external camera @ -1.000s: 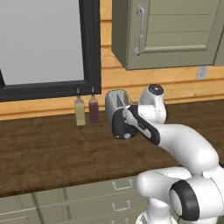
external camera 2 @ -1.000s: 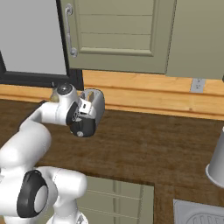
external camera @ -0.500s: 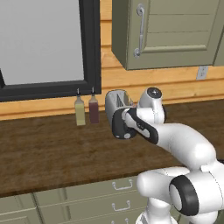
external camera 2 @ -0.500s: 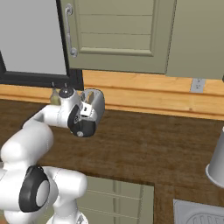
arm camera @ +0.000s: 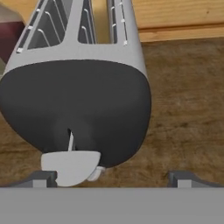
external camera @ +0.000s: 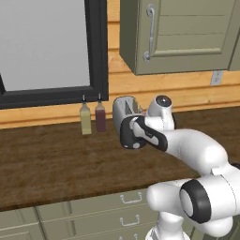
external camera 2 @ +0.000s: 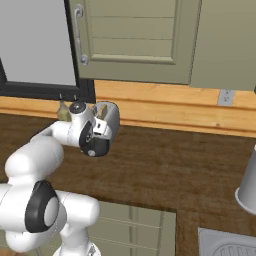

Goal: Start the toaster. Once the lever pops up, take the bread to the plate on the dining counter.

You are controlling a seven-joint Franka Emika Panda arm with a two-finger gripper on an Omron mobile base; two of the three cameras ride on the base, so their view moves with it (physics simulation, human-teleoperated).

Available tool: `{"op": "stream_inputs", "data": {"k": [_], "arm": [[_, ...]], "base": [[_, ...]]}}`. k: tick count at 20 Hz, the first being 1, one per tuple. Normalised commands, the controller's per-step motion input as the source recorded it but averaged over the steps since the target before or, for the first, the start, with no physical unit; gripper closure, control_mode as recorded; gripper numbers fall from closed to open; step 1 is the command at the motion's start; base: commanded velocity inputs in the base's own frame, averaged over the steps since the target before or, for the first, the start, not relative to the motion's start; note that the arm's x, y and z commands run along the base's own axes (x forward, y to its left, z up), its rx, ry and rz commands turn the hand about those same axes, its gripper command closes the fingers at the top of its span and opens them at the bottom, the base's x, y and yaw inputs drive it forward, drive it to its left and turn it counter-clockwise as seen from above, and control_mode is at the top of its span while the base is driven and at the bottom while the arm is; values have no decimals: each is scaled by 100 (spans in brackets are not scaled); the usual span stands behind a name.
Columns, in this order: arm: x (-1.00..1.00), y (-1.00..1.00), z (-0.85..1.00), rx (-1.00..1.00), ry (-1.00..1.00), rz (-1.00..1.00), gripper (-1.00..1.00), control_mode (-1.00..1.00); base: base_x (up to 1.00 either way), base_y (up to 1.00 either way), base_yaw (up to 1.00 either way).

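risk here is mostly about the lever (arm camera: 70,166), the pale tab low on the black end face of the toaster (arm camera: 76,105). in the hand view it sits just before the left finger tip, while the gripper (arm camera: 111,178) stands wide open and holds nothing. if the fingers come down a little to one side, i think they would slide off the tab, or press the small round knob half hidden behind it, and the toaster would not start. a push too much forward could also shove the toaster toward the two bottles (external camera: 92,117) beside it. the toaster stands near the back edge of the dark wood counter (external camera: 56,159), close to the wall. i cannot tell whether bread is in the slots.
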Motion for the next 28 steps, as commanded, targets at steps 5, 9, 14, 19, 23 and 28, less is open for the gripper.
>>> {"op": "stream_inputs", "data": {"k": [5,9,14,19,23,28], "arm": [[0,0,-24,0,0,0,-100,-100],[0,0,-22,0,0,0,-100,-100],[0,0,-24,0,0,0,-100,-100],[0,0,-25,0,0,0,-100,-100],[0,0,-22,0,0,0,-100,-100],[0,0,-24,0,0,0,-100,-100]], "base": [[0,0,0],[0,0,0],[0,0,0],[0,0,0],[0,0,0],[0,0,0]]}}
